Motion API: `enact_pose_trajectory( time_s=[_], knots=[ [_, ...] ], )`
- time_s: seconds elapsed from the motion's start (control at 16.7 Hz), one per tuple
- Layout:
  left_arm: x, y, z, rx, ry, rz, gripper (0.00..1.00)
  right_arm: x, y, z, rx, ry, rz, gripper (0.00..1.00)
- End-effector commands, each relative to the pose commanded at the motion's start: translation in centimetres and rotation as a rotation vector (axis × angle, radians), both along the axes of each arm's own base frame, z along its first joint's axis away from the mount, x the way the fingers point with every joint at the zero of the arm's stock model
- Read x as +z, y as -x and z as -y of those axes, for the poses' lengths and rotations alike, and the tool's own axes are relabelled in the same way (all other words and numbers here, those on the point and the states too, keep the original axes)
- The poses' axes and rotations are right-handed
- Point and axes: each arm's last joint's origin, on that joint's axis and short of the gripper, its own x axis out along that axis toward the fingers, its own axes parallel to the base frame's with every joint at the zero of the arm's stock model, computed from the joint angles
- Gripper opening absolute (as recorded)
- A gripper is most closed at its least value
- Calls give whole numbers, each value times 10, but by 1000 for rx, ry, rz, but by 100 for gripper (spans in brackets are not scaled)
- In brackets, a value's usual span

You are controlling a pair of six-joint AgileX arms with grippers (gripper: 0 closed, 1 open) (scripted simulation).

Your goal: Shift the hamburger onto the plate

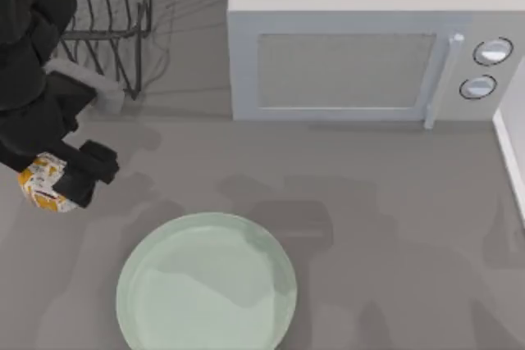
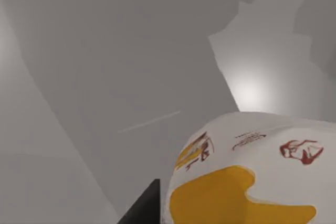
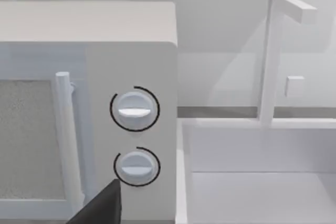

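One hamburger (image 1: 43,184), a small lump in white wrapping with orange and yellow patches, sits at the far left of the table (image 1: 377,202) in the top view, clamped in the left tool (image 1: 70,178), whose dark fingers (image 1: 97,163) close around its right side. From above, the black left arm covers part of the wrapping, so only its lower left portion shows. In the left wrist view the hamburger (image 2: 252,171) looms close, its white paper printed with a broad yellow patch and small reddish marks, and a dark edge of a finger (image 2: 144,208) shows beside it against the grey table (image 2: 105,77).

Below and to the right of the hamburger lies the plate (image 1: 207,284), large, round, pale mint green with a shallow rim, near the front edge of the table and well apart from the hamburger. Nothing lies on it.

Behind the left arm, at the back left corner, stands a black wire rack (image 1: 107,14). A pale grey microwave (image 1: 344,55) with a vertical handle and two round knobs (image 1: 492,52) stands at the back, centre to right.

The right wrist view faces the microwave's (image 3: 84,77) knobs (image 3: 134,109), with a white sink basin (image 3: 252,171) and its tap (image 3: 273,56) beside it. A dark tip of the right tool (image 3: 105,205) shows at that picture's edge; whether it is open or closed cannot be told.
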Motion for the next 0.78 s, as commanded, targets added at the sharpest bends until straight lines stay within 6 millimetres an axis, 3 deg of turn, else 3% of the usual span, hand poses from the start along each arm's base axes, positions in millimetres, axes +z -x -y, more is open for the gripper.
enact_pose_trajectory(
  time_s=[0.36,0.78],
  knots=[
    [-12,5,48,516,-67,-60,0,0,0,0,0,0,0,100],
    [-30,32,106,1250,-204,-58,0,0,0,0,0,0,0,100]
  ],
)
